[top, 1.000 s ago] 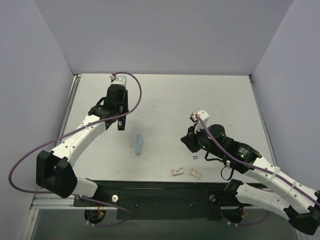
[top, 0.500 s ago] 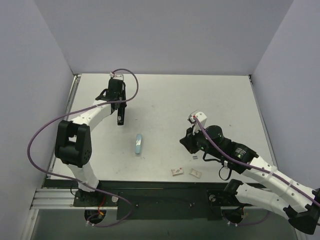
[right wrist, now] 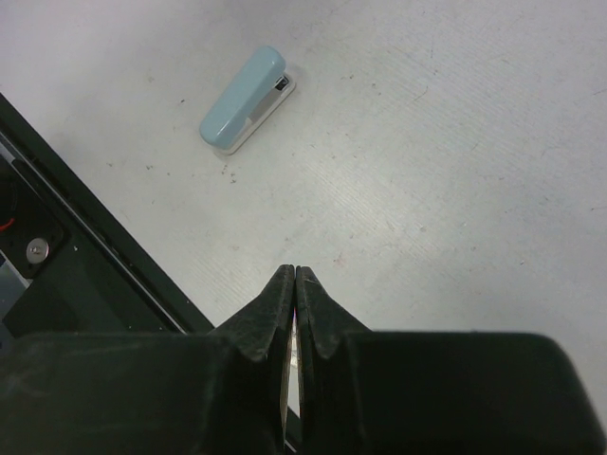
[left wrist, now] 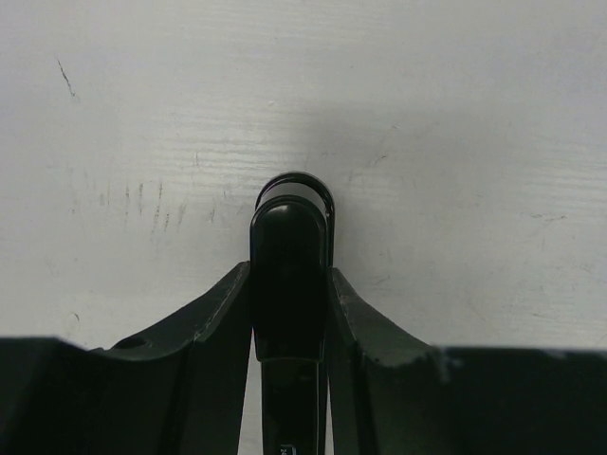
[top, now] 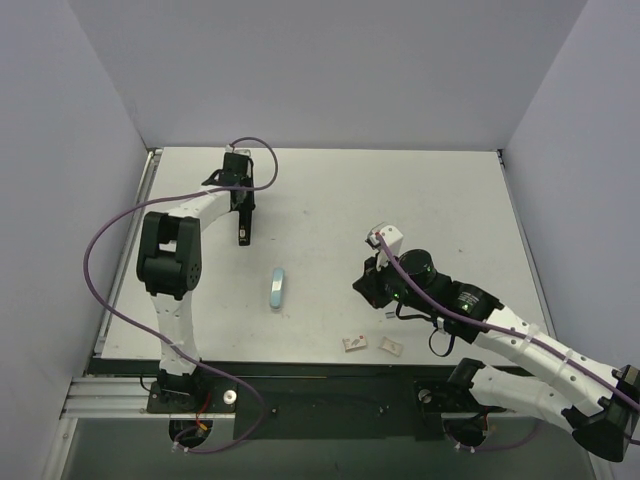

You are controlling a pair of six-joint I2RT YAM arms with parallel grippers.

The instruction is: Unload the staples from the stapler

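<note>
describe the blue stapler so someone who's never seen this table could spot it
On the pale grey table, look near the middle, a little toward the front left. The stapler lies flat there on its own. It is the only light blue thing, and much larger than the two small white scraps near the front edge.

Around the stapler [top: 277, 288]: open table [top: 330, 200] on every side.
Far side, left: left gripper [top: 242, 207] clamped on a black tool [left wrist: 289, 237].
Right: right gripper [right wrist: 295, 273], closed, well apart.
Near edge: two small scraps [top: 353, 343], right of the stapler.
</note>
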